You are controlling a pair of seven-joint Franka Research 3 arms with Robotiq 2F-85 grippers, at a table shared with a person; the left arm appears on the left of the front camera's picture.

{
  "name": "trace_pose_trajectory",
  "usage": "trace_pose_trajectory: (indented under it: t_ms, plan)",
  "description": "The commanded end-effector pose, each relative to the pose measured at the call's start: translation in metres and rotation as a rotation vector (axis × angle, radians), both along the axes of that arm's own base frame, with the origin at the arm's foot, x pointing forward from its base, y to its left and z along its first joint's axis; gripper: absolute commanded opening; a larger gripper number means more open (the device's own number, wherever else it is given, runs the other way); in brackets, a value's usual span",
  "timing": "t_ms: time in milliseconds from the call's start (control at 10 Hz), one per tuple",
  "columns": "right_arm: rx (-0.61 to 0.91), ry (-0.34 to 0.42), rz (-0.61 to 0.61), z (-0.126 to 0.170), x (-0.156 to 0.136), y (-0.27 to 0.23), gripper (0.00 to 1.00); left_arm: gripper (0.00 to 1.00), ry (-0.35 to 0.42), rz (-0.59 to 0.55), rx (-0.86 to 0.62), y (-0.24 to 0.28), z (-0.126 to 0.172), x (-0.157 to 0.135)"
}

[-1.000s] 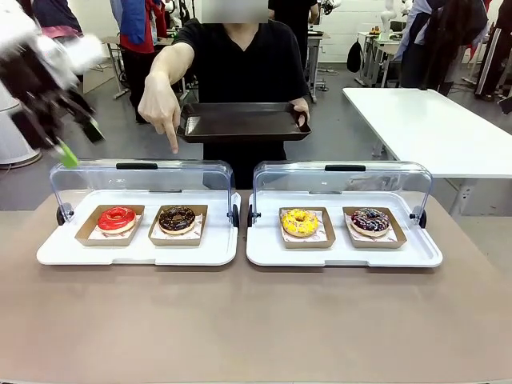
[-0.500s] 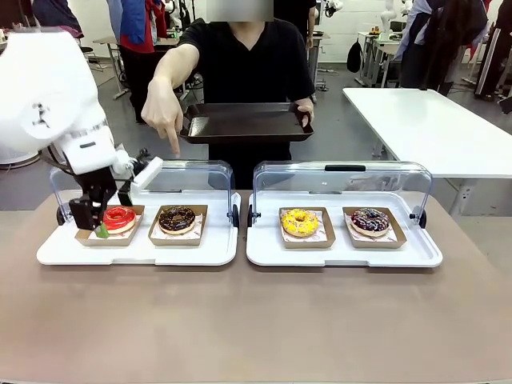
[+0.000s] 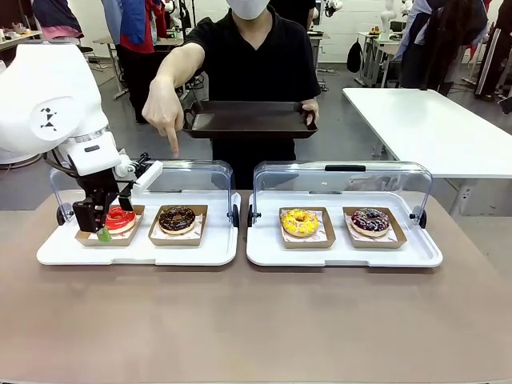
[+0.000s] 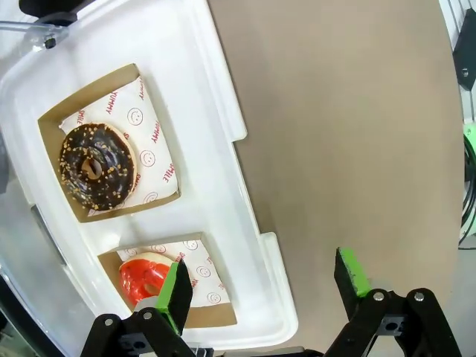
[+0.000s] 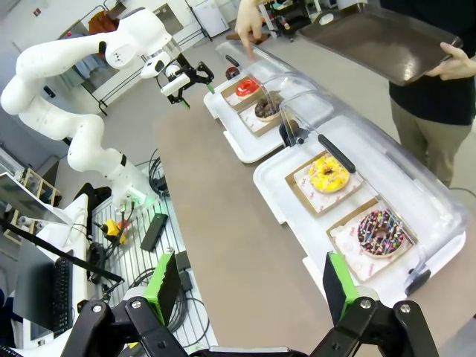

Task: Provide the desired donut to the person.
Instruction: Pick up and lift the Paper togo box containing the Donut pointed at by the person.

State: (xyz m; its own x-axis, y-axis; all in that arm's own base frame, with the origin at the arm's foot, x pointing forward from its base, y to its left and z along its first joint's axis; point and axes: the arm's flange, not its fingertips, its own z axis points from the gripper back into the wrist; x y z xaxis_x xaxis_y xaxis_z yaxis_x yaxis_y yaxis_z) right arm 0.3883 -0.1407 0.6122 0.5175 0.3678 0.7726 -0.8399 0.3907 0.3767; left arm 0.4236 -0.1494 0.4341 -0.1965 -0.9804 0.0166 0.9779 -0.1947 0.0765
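Both end effectors gape wide, empty: left end effector low at red donut, right end effector high over tabletop; person's hand points down

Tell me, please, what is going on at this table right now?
The person holds an empty tray in one hand and points down with the other hand at the left case, roughly over the chocolate donut. The left gripper is open and low at the red donut beside it, gripping nothing. The right gripper is open, high above the table. No donut is on the tray yet.
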Motion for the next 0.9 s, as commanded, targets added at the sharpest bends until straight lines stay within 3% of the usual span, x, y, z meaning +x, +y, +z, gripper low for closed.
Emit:
trace_pose_trajectory:
  t_ms: [0, 200, 400, 800]
  plan:
    - [0.010, -0.008, -0.009, -0.001, 0.002, 0.000, 1.00, 1.00, -0.020, -0.004, 0.018, -0.001, -0.001, -0.006]
    - [0.010, -0.008, -0.009, -0.001, 0.002, 0.000, 1.00, 1.00, 0.000, -0.005, 0.001, -0.002, 0.000, -0.001]
    - [0.010, -0.008, -0.009, -0.001, 0.002, 0.000, 1.00, 1.00, 0.033, -0.087, 0.063, -0.031, -0.035, 0.006]
    - [0.010, -0.008, -0.009, -0.001, 0.002, 0.000, 1.00, 1.00, 0.004, -0.061, 0.090, -0.042, -0.070, 0.024]
